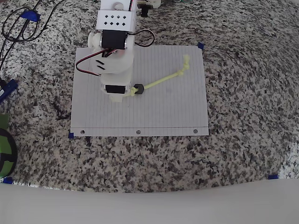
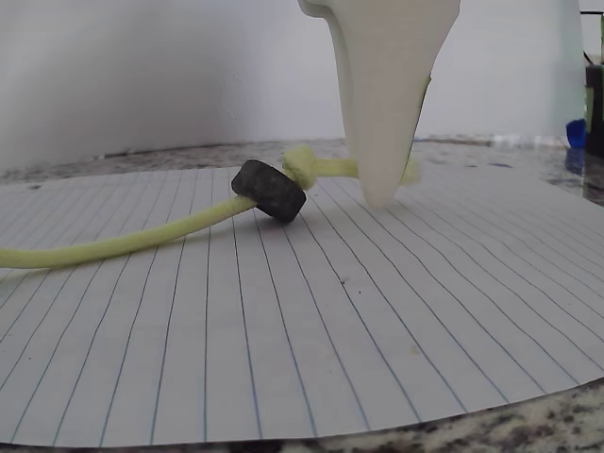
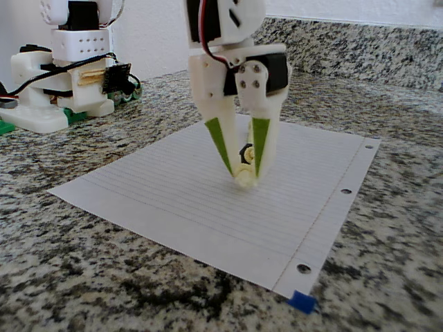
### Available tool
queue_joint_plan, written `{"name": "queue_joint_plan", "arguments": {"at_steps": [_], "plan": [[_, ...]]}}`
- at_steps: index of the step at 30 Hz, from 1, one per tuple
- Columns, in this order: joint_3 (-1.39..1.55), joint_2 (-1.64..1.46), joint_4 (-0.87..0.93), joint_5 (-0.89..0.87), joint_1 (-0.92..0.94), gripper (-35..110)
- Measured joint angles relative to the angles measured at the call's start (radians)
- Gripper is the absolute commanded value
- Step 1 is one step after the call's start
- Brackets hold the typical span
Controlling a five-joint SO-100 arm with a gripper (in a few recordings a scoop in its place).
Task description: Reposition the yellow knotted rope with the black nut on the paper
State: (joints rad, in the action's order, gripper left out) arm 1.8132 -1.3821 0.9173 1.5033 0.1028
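overhead view shows the speckled granite table [image 1: 243, 93] carrying the paper [image 1: 163, 112], punched holes along its near edge. on it the yellow knotted rope [image 1: 163, 81] runs from mid-sheet diagonally up-right, bending near the far knot. the black nut [image 1: 138, 89] sits beside the near knot, where the gripper [image 3: 243, 176] pinches the rope's end.

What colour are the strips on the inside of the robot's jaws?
Green; the strips show best in the fixed view.
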Motion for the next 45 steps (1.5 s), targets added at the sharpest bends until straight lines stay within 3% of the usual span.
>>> {"name": "queue_joint_plan", "arguments": {"at_steps": [9,24,45], "plan": [[0.000,-0.018,0.035,0.000,0.008,4],[0.002,-0.348,0.152,-0.003,0.141,0],[0.002,-0.678,0.204,-0.005,0.477,0]]}}
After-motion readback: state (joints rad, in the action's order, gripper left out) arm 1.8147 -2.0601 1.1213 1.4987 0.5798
